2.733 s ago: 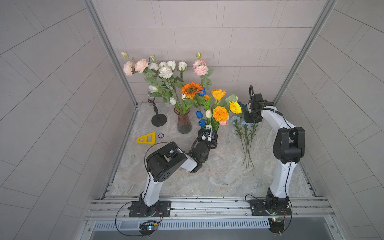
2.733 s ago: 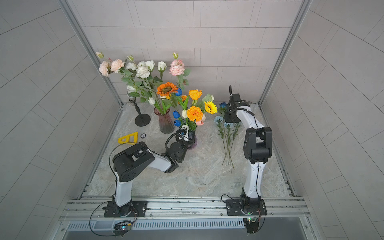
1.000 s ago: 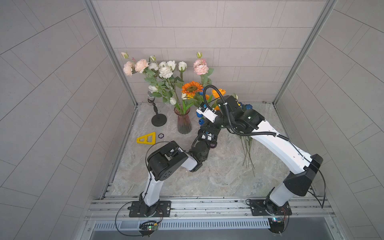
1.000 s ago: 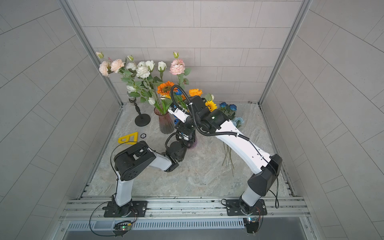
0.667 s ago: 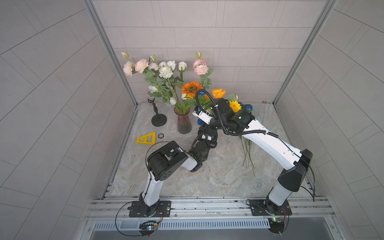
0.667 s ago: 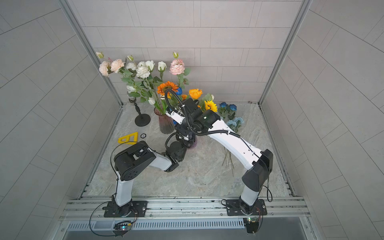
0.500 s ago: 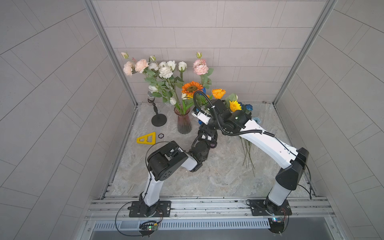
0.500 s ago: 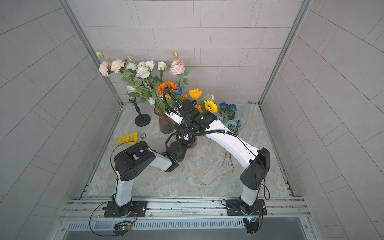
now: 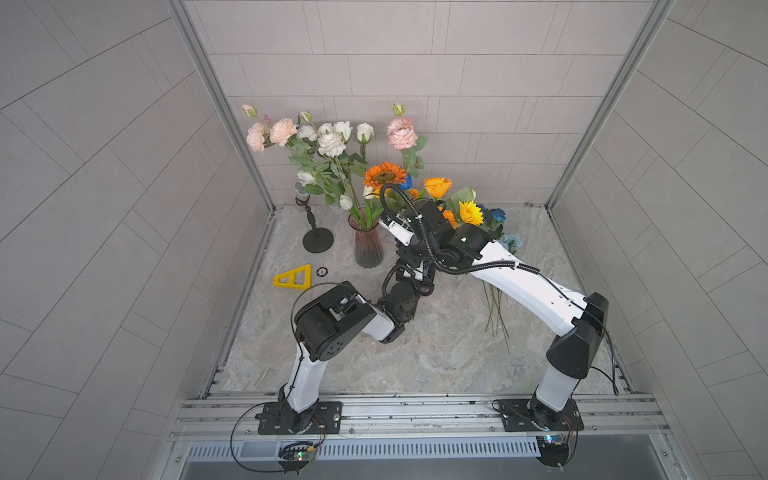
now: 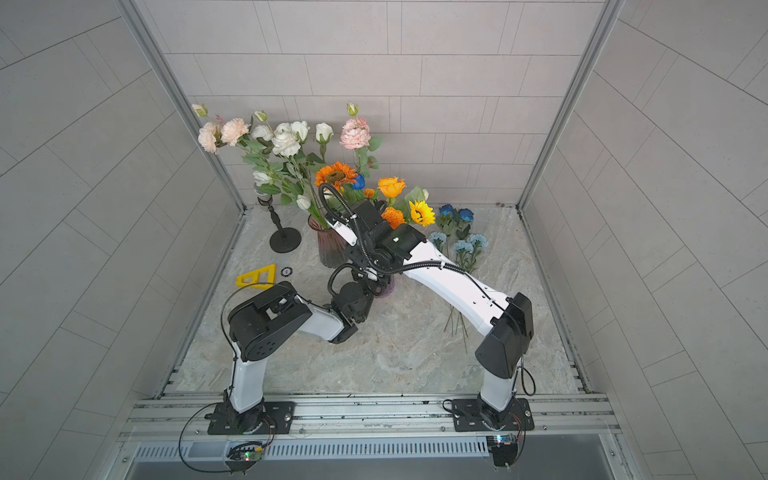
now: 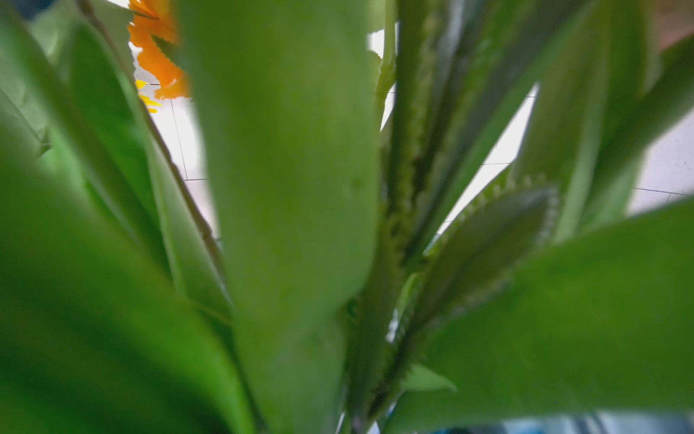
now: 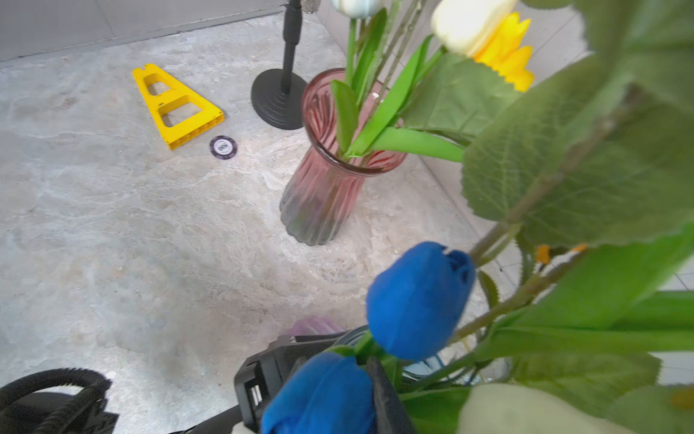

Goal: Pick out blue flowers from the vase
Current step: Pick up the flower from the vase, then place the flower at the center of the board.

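Observation:
My left gripper (image 10: 368, 272) is shut on the small purple vase (image 10: 385, 287), which holds orange and yellow blooms and two deep-blue tulip buds (image 12: 417, 300). In the left wrist view mostly blurred green leaves show. My right arm reaches over this vase. In the right wrist view the lower blue tulip bud (image 12: 323, 394) covers my right gripper (image 12: 353, 400), and only one dark finger (image 12: 381, 394) shows against it, so the jaws' state is unclear. Blue roses (image 10: 465, 215) and pale-blue carnations (image 10: 477, 240) lie on the table to the right. Another blue bloom (image 9: 406, 181) sits behind the orange sunflower.
A pink ribbed vase (image 9: 368, 245) with white and pink flowers stands just left of the held vase. Beside it are a black stand (image 9: 318, 239), a yellow triangular frame (image 9: 293, 279) and a small round chip (image 9: 322, 271). Tiled walls close in the back and sides.
My right arm has swung from the back right, where the blue flowers lie, over to the held vase and down among its blooms. The left arm has stayed still.

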{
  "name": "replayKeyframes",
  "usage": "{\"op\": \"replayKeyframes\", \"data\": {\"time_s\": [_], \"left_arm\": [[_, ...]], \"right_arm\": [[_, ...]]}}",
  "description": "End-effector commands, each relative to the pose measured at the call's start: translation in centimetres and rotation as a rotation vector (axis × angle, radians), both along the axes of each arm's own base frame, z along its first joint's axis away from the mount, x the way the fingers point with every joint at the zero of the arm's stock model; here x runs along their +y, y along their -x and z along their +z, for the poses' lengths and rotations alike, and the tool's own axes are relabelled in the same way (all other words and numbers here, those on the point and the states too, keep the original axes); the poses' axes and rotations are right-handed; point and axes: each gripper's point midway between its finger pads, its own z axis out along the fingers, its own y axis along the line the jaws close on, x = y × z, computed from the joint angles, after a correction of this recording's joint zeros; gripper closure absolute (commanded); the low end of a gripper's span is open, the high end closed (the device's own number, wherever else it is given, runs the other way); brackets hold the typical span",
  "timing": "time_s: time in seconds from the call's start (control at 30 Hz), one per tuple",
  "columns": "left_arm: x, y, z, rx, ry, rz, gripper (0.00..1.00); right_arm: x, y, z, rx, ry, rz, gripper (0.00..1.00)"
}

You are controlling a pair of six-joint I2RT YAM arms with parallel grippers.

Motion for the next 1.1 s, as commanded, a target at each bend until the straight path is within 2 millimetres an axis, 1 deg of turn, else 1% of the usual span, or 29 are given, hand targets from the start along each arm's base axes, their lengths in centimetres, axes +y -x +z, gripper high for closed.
{"op": "replayKeyframes", "data": {"time_s": [0.0, 0.17, 0.3, 0.53, 0.63, 0.7, 0.77, 0.87, 0.93, 0.97, 1.03, 1.07], "left_arm": [[0.5, -0.2, -4.9, 0.102, -0.130, 0.021, 0.59], [0.5, -0.2, -4.8, 0.102, -0.130, 0.020, 0.59], [0.5, -0.2, -4.9, 0.102, -0.130, 0.021, 0.59], [0.4, -0.2, -4.9, 0.101, -0.131, 0.021, 0.59], [0.4, -0.2, -4.9, 0.102, -0.132, 0.020, 0.59], [0.5, -0.2, -4.9, 0.102, -0.131, 0.021, 0.59], [0.4, -0.3, -4.8, 0.101, -0.130, 0.022, 0.59], [0.4, -0.2, -4.9, 0.102, -0.132, 0.019, 0.59], [0.4, -0.2, -4.9, 0.101, -0.133, 0.019, 0.59], [0.4, -0.2, -4.9, 0.101, -0.133, 0.018, 0.59], [0.4, -0.2, -4.9, 0.101, -0.133, 0.019, 0.59], [0.4, -0.2, -4.9, 0.101, -0.133, 0.018, 0.59]], "right_arm": [[-2.0, -0.2, 1.2, -0.052, 0.025, -0.058, 0.75], [-3.5, 0.7, 4.0, -0.096, -0.017, -0.066, 0.75], [-3.7, 1.6, 6.6, -0.124, -0.095, -0.049, 0.76], [-3.5, 4.0, 12.4, -0.181, -0.276, 0.021, 0.77], [-3.8, 5.1, 15.0, -0.223, -0.353, 0.045, 0.77], [-4.3, 5.9, 16.9, -0.262, -0.405, 0.053, 0.77], [-5.1, 6.9, 18.8, -0.301, -0.447, 0.062, 0.77], [-6.8, 8.4, 21.6, -0.359, -0.493, 0.056, 0.77], [-8.4, 9.7, 23.6, -0.413, -0.538, 0.040, 0.77], [-9.1, 10.1, 24.2, -0.436, -0.559, 0.029, 0.77], [-11.4, 11.8, 26.2, -0.502, -0.621, 0.003, 0.77], [-12.3, 12.4, 26.8, -0.526, -0.640, -0.014, 0.77]]}}
